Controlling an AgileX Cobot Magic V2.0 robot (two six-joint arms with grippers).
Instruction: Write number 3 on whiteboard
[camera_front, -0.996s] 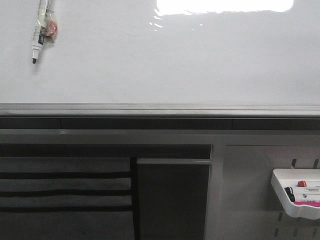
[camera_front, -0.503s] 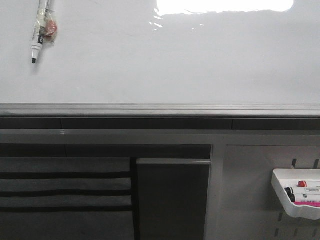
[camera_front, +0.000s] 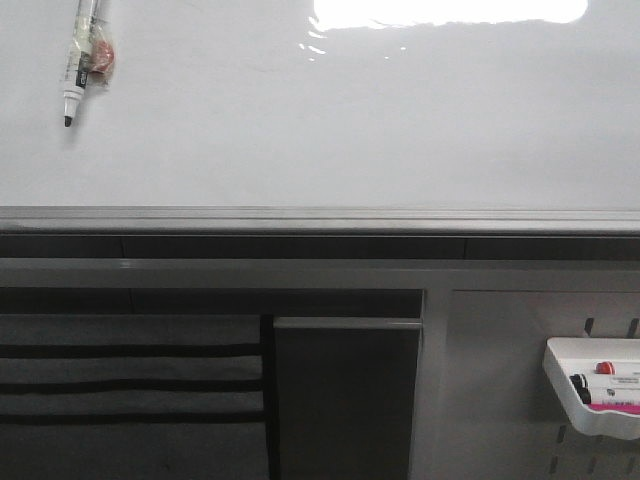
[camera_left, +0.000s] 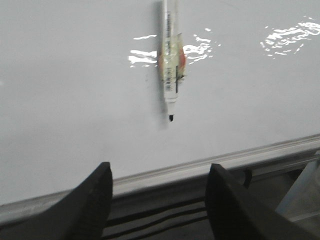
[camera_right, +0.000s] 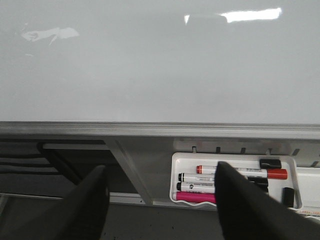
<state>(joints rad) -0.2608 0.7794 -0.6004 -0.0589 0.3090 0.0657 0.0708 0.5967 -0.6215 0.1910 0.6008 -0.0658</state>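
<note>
The whiteboard (camera_front: 350, 120) fills the upper half of the front view, glossy white with a grey rail along its lower edge. The number 3 is out of view; the board surface shows no writing. A white marker (camera_front: 78, 60) with a black tip hangs tip-down on the board at the upper left. In the left wrist view the same marker (camera_left: 170, 65) is ahead of my left gripper (camera_left: 159, 166), which is open and empty, apart from the whiteboard (camera_left: 75, 90). My right gripper (camera_right: 161, 166) is open and empty too, facing the whiteboard (camera_right: 150, 65). Neither gripper shows in the front view.
A small white tray (camera_front: 560, 375) with several markers hangs on the perforated panel below the board at the lower right; the same tray (camera_right: 174, 175) lies behind my right fingers. A dark panel (camera_front: 345, 400) and grey slats (camera_front: 130, 385) sit under the rail.
</note>
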